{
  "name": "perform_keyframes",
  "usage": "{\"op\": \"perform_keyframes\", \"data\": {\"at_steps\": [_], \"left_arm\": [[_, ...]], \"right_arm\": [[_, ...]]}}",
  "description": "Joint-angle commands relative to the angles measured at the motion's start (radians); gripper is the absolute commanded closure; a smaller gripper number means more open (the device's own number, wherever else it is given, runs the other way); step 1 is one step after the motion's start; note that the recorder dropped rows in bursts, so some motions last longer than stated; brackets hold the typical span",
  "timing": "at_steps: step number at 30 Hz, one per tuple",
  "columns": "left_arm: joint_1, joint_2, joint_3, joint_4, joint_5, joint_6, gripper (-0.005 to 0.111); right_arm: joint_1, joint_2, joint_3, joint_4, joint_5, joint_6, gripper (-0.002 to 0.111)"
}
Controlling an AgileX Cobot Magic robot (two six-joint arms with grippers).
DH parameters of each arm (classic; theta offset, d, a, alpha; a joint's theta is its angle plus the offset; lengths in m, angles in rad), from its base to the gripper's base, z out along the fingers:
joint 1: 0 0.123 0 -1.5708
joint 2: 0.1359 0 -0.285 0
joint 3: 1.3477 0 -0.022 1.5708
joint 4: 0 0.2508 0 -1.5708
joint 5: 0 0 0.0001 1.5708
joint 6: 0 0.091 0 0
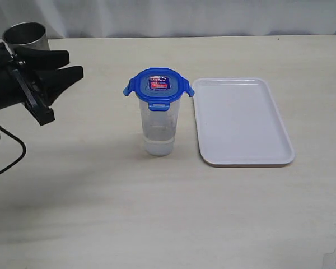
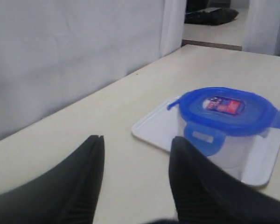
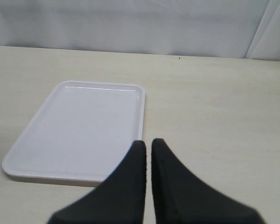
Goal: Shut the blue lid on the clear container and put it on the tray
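Note:
The clear container (image 1: 158, 130) stands upright on the table just left of the white tray (image 1: 241, 120). The blue lid (image 1: 158, 86) rests on its mouth, tabs sticking outward, red-and-white label up. My left gripper (image 1: 73, 64) hovers open and empty well to the left of the container. In the left wrist view the lid (image 2: 228, 109) and container (image 2: 235, 156) lie beyond the spread black fingers (image 2: 91, 168), with the tray (image 2: 156, 128) behind. The right gripper (image 3: 148, 143) is shut with nothing in it, near the tray (image 3: 79, 126); it does not show in the exterior view.
A shiny steel cup (image 1: 26, 36) stands at the far left back, right behind the left arm. A black cable (image 1: 11, 157) loops on the table at the left. A white curtain backs the table.

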Motion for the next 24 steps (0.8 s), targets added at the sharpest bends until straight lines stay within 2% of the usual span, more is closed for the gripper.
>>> {"op": "perform_keyframes", "data": {"at_steps": [1,5,8,11,19,21,24], "left_arm": [[0.008,0.134,-0.033,0.038,-0.038,0.022,0.056],[0.008,0.234,-0.075,0.024,-0.046,0.028,0.029],[0.008,0.277,-0.091,-0.032,-0.046,0.062,0.019],[0.008,0.284,-0.091,-0.074,-0.075,0.072,0.019],[-0.01,0.284,-0.091,-0.052,-0.08,0.05,0.019],[-0.025,0.284,-0.091,-0.054,-0.026,0.083,0.019],[-0.056,0.284,-0.091,-0.101,0.127,0.155,0.019]], "right_arm": [[-0.003,-0.004,0.003,0.003,0.002,0.001,0.104],[-0.003,-0.004,0.003,0.003,0.002,0.001,0.104],[-0.003,-0.004,0.003,0.003,0.002,0.001,0.104],[-0.003,-0.004,0.003,0.003,0.002,0.001,0.104],[-0.003,-0.004,0.003,0.003,0.002,0.001,0.104],[-0.003,-0.004,0.003,0.003,0.002,0.001,0.104],[-0.003,-0.004,0.003,0.003,0.002,0.001,0.104]]}}
